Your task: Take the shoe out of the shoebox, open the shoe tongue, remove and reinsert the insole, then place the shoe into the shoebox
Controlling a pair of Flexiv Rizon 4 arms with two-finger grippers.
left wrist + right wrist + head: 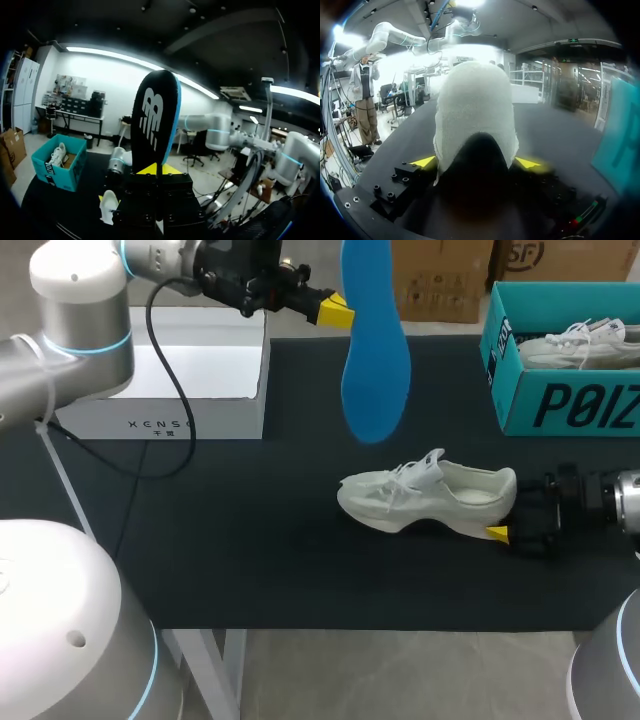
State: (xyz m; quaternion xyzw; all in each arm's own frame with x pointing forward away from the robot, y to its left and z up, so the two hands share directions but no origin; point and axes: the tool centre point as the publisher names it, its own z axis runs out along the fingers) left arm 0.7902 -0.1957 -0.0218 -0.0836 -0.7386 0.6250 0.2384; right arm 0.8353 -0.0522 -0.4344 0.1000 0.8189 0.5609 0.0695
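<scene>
The left gripper is clenching the blue insole by one end and holding it up in the air above the middle of the worktop's far edge. In the left wrist view the insole is standing up between the yellow tips of the left gripper, showing its dark top side with a blue rim.

The white shoe is resting on its sole on the worktop, toward the right edge and about midway between the near and far edges, with its toe pointing toward the left edge. The right gripper is grasping it at the heel. In the right wrist view, the yellow tips of the right gripper are pressing on both sides of the shoe's heel.

The teal shoebox is sitting open at the far right corner, with a second white shoe lying inside it. A white box is sitting at the far left corner.
</scene>
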